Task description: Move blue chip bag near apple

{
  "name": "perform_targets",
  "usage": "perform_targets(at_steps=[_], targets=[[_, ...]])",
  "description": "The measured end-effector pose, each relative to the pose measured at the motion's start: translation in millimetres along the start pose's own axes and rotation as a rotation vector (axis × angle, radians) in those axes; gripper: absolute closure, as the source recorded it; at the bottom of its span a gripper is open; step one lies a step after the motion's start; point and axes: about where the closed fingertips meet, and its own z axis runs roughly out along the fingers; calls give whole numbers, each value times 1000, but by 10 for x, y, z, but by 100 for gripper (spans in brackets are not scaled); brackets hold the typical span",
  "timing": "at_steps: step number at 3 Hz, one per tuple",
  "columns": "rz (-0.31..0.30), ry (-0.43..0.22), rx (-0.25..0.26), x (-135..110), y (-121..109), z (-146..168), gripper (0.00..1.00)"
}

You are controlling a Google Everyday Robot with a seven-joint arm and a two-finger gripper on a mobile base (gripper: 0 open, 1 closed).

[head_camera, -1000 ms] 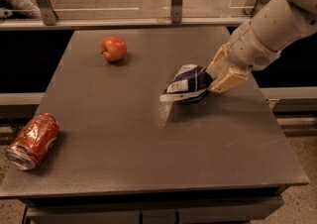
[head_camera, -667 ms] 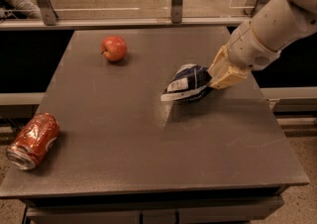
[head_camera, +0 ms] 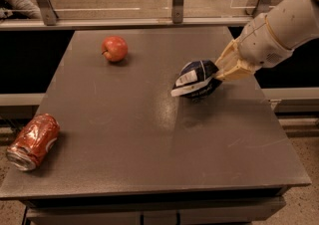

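Chip bag grasped, not yet near the apple.
Left to right on the grey table (head_camera: 124,159): crushed soda can (head_camera: 32,142) at the front, apple (head_camera: 114,49) toward the back, then, well apart, the blue chip bag (head_camera: 195,79) pinched in the closed gripper (head_camera: 218,70); the carry leftward remains.

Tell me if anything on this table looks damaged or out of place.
The soda can at the near-left corner of the table lies on its side, crushed. The gripper, right of centre, holds the crumpled blue chip bag; the apple looks intact.
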Motion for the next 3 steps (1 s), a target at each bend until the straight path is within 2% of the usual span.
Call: perform_targets(at_steps=[1, 2, 3], targets=[[-27, -69, 116, -22, -122, -262, 100], [-67, -97, 185, -10, -303, -371, 100], [-97, -62, 230, -1, -541, -305, 100]])
